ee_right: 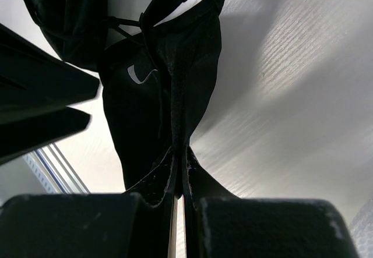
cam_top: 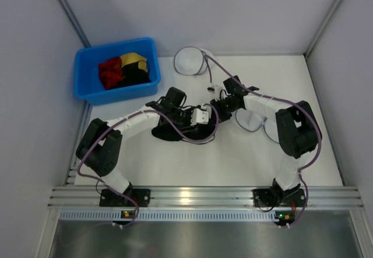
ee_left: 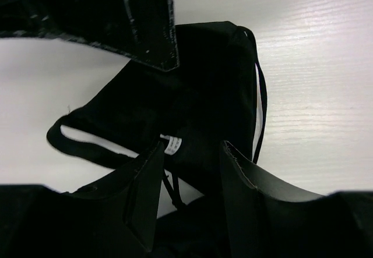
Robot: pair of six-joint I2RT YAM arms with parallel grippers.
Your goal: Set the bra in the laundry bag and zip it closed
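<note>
White table surface (cam_top: 233,165), enclosed by grey walls, carries all items.

Bra position: the bra (cam_top: 169,131) lies left of table centre, under the left forearm. One part of it is drawn up and to the right toward the two grippers, which meet just above it.

Right gripper (ee_right: 180,153): fingers pressed together, pinching a fold of the bra (ee_right: 175,77). The fabric hangs from the fingertips with a thin strap running across it.

Left gripper (ee_left: 189,150): fingers spread. The bra (ee_left: 198,77) sits beyond the gap, and a small white label shows between the fingertips. Neither finger clamps the fabric.

Laundry bag (cam_top: 250,123): on the table right of centre, apart from the bra. The right forearm crosses over it, so only part of its blue-grey hoop rims is visible. The zip cannot be made out.

Obstructions:
- In the overhead view, the left gripper (cam_top: 204,116) and right gripper (cam_top: 217,106) overlap, and the contact point on the fabric is hidden.
- A dark block fills the top of the left wrist view and cannot be identified.

Other items: a whiter round mesh case (cam_top: 189,60) at the far edge, and a blue bin (cam_top: 122,95) at far left holding a red garment (cam_top: 109,74) and a yellow-and-black garment (cam_top: 135,66).
</note>
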